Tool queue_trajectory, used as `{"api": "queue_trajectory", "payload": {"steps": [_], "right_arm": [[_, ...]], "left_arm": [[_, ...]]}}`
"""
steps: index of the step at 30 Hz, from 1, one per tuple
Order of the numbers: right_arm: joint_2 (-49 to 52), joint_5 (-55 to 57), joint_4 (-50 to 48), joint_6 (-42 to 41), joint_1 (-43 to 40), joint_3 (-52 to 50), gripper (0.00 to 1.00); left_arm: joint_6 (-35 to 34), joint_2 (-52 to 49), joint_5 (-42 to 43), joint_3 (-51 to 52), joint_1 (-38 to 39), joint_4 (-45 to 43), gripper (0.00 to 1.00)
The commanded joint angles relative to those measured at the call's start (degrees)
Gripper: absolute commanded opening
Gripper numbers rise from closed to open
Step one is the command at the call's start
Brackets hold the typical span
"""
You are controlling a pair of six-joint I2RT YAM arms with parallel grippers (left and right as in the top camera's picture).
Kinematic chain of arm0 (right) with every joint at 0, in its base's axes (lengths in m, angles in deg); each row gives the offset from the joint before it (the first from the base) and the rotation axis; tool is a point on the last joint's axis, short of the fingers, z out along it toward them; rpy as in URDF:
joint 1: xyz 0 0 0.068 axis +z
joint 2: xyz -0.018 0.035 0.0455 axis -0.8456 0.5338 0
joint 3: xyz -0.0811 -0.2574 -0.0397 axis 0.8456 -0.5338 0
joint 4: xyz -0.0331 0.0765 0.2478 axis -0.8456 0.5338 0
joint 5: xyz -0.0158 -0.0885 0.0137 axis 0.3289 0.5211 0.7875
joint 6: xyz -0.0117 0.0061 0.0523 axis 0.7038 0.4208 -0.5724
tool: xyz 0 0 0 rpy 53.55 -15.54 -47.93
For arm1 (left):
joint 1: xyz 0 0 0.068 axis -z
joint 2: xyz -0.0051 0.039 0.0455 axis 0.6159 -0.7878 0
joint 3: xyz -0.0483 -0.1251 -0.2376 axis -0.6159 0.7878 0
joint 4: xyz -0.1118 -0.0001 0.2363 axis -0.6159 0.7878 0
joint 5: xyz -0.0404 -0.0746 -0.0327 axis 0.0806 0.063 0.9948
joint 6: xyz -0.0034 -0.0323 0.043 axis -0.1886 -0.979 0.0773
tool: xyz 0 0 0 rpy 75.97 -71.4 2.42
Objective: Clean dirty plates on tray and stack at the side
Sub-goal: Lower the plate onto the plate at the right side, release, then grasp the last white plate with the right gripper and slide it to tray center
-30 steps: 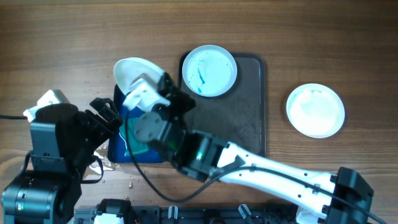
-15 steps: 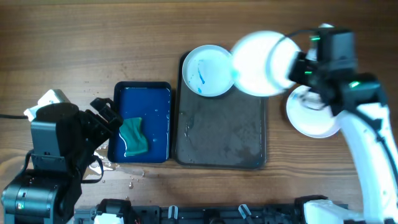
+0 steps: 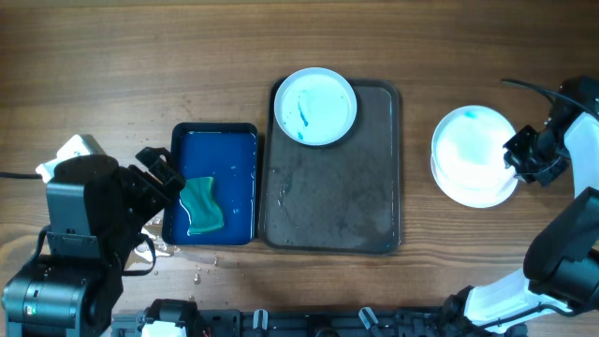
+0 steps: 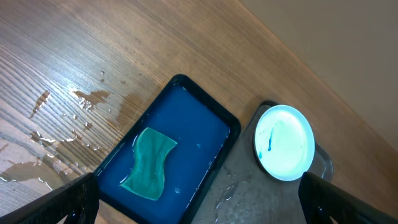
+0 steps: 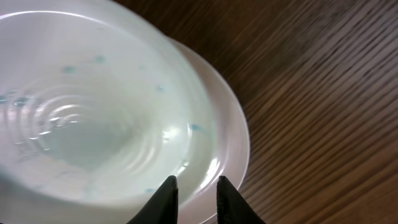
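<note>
One white plate (image 3: 315,105) with blue streaks sits at the far left corner of the dark tray (image 3: 332,206); the left wrist view shows the plate (image 4: 284,142) and tray (image 4: 261,193) too. Two more plates are stacked (image 3: 468,154) on the table right of the tray. In the right wrist view the top plate (image 5: 93,112), with pale blue specks, rests in the lower plate (image 5: 231,134). My right gripper (image 3: 522,155) (image 5: 194,190) is at the stack's right rim, fingers slightly apart with nothing between them. My left gripper (image 3: 154,173) (image 4: 199,202) is wide open and empty above the blue tray.
A glossy blue tray (image 3: 234,150) left of the dark tray holds a green cloth (image 3: 203,206) in water; the left wrist view shows them as well (image 4: 193,124) (image 4: 149,165). Water puddles (image 4: 56,137) lie on the wood left of it.
My right arm carried a plate from the blue tray across to the right and set it on the plate beside the dark tray. The left arm has not moved.
</note>
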Motion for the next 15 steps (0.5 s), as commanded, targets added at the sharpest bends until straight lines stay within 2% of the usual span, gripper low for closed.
{"api": "queue_trajectory", "payload": {"steps": [1, 3, 5, 8, 11, 15], "right_arm": [[-5.4, -6.3, 0.6, 4.6, 4.5, 0.1, 0.27], [-11.2, -9.1, 0.1, 8.4, 9.9, 0.1, 0.36], [-18.7, -14.9, -4.2, 14.8, 19.7, 0.2, 0.47], [-23.3, -15.6, -14.0, 15.6, 35.4, 0.4, 0.56], [-16.1, -10.3, -25.0, 12.9, 47.6, 0.7, 0.55], [2.2, -3.7, -39.6, 16.0, 49.2, 2.5, 0.56]], "left_arm": [[0.5, 0.0, 0.5, 0.2, 0.0, -0.2, 1.0], [0.5, 0.0, 0.5, 0.2, 0.0, -0.2, 1.0], [0.5, 0.0, 0.5, 0.2, 0.0, -0.2, 1.0], [0.5, 0.0, 0.5, 0.2, 0.0, -0.2, 1.0], [0.5, 0.0, 0.5, 0.2, 0.0, -0.2, 1.0], [0.5, 0.0, 0.5, 0.2, 0.0, -0.2, 1.0]]}}
